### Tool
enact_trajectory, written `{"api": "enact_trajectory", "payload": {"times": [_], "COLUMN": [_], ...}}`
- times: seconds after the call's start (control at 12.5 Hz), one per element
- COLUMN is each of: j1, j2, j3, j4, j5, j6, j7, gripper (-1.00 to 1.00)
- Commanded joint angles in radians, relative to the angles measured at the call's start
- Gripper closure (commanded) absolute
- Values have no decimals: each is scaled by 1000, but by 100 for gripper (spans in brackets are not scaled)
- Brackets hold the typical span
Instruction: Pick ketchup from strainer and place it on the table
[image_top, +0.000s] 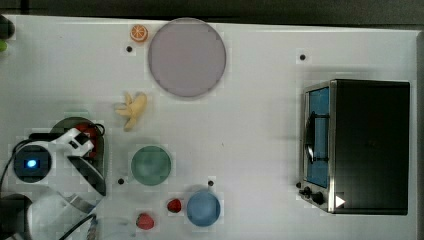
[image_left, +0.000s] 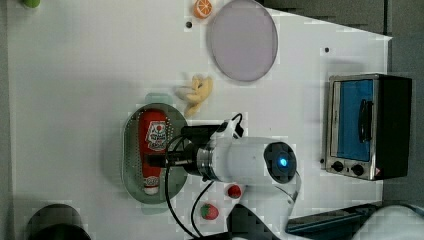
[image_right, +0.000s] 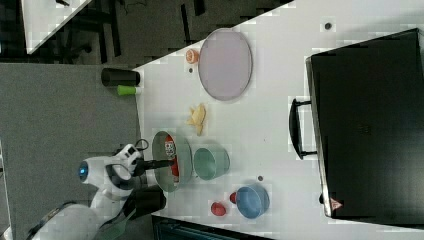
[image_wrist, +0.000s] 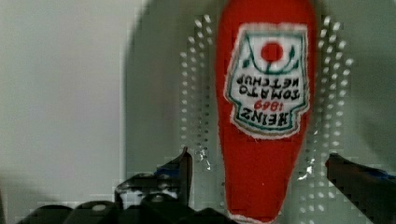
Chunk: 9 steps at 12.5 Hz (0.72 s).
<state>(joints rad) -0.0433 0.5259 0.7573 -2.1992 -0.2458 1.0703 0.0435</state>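
In the left view, the ketchup (image_left: 154, 134) lay lengthwise in the strainer (image_left: 131, 150), left of centre on the table (image_left: 75, 75). In the wrist view, the gripper (image_wrist: 259, 172) was spread wide, one finger (image_wrist: 180, 170) on each side of the bottle's narrow end, not touching it.

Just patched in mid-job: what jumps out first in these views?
The red ketchup lying flat in the green strainer, at the left view's centre-left. The open gripper straddles the bottle's narrow end in the wrist view, not touching it. A black toaster oven sits at the top view's right.
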Motion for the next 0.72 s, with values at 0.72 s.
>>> {"api": "enact_trajectory", "payload": {"times": [0.72], "j1": [142], "j2": [128], "j3": [-146], "j4": [65], "j5": [-24], "j6": [76], "j7": [56], "gripper": [-92]}}
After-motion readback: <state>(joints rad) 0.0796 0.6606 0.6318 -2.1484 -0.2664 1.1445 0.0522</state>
